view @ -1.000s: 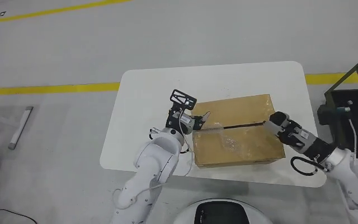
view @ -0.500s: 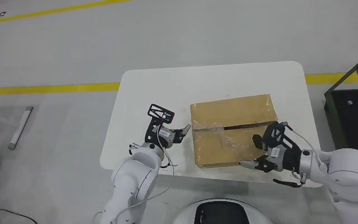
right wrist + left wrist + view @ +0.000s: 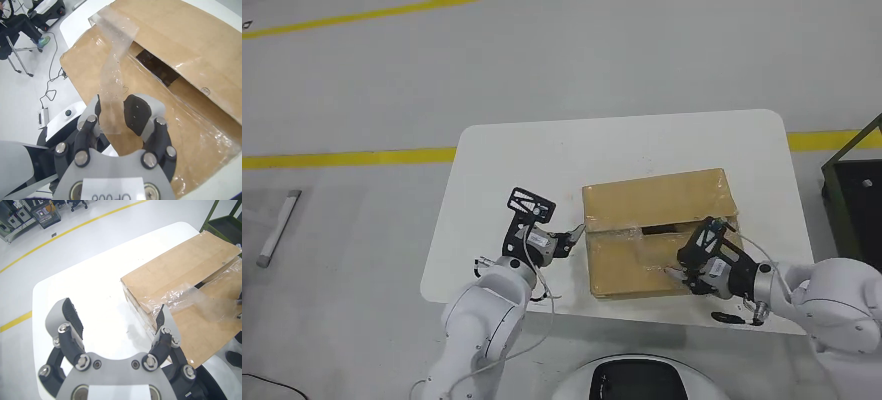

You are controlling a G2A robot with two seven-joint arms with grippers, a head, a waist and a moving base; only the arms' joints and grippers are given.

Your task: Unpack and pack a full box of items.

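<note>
Right gripper has moved onto box, fingers slightly apart around peeled tape; left gripper beside box, fingers spread. Tape looks flimsy, sticky: pinch free end.

White table on grey floor crossed by yellow lines.

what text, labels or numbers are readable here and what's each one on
None reads whole.
Round stamp on a flap of the brown cardboard box: too small.
Printed label on the box's side: blurred.
White label on the right tool mount: upside down, cut off.
</note>
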